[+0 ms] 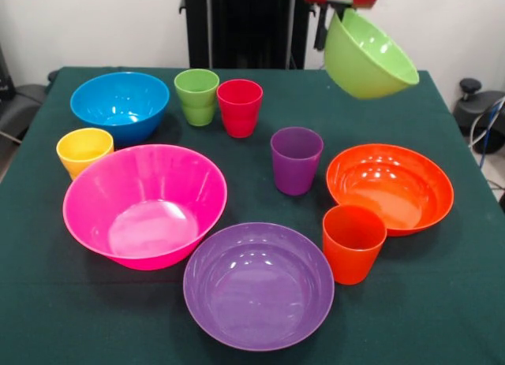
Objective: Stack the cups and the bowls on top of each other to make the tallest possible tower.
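— Green bowl (369, 56) hangs tilted, high over the table's (47, 318) far right corner, its rim pinched by the gripper (330, 14).

— Risk?

— An edge grip could slip. Dropped, it likely strikes the orange bowl (390, 188) or purple cup (296, 160) below. Pink bowl (144, 203) sits well left.

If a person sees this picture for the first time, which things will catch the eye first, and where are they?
First, the green bowl hanging tilted in the air at the top right, held at its rim by the gripper. Next, the big pink bowl at the left front of the green table, with the purple bowl beside it at the front centre.
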Tool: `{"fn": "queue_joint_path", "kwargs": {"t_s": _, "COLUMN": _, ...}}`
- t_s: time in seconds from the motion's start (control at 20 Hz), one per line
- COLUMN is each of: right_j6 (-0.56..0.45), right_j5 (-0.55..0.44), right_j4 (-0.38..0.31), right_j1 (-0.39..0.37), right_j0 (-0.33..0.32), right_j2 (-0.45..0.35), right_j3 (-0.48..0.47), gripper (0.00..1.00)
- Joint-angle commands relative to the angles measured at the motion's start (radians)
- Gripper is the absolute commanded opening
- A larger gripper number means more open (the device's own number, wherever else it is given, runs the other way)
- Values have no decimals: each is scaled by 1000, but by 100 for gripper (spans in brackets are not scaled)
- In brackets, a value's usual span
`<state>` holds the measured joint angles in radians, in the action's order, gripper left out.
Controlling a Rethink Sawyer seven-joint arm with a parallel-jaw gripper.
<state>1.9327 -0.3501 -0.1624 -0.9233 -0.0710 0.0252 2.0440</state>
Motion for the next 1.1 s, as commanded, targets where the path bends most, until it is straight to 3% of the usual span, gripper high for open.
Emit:
{"fn": "queue_joint_path", "kwargs": {"t_s": 0.05, "right_j6": -41, "right_j5": -289, "right_j4": 86, "right_j1": -199, "right_j0": -29, "right_j2": -136, "right_j3": 55, "gripper": 0}}
{"fn": "queue_joint_path", "kwargs": {"t_s": 0.25, "right_j6": -79, "right_j5": -423, "right_j4": 108, "right_j1": -249, "right_j0": -42, "right_j2": -142, "right_j3": -10, "gripper": 0}}
{"fn": "queue_joint_path", "kwargs": {"t_s": 0.5, "right_j6": -131, "right_j5": -536, "right_j4": 116, "right_j1": -244, "right_j0": -82, "right_j2": -183, "right_j3": -114, "gripper": 0}}
{"fn": "queue_joint_path", "kwargs": {"t_s": 0.8, "right_j6": -193, "right_j5": -575, "right_j4": 71, "right_j1": -159, "right_j0": -146, "right_j2": -248, "right_j3": -246, "gripper": 0}}
{"fn": "queue_joint_path", "kwargs": {"t_s": 1.1, "right_j6": -228, "right_j5": -502, "right_j4": 2, "right_j1": -45, "right_j0": -201, "right_j2": -306, "right_j3": -314, "gripper": 0}}
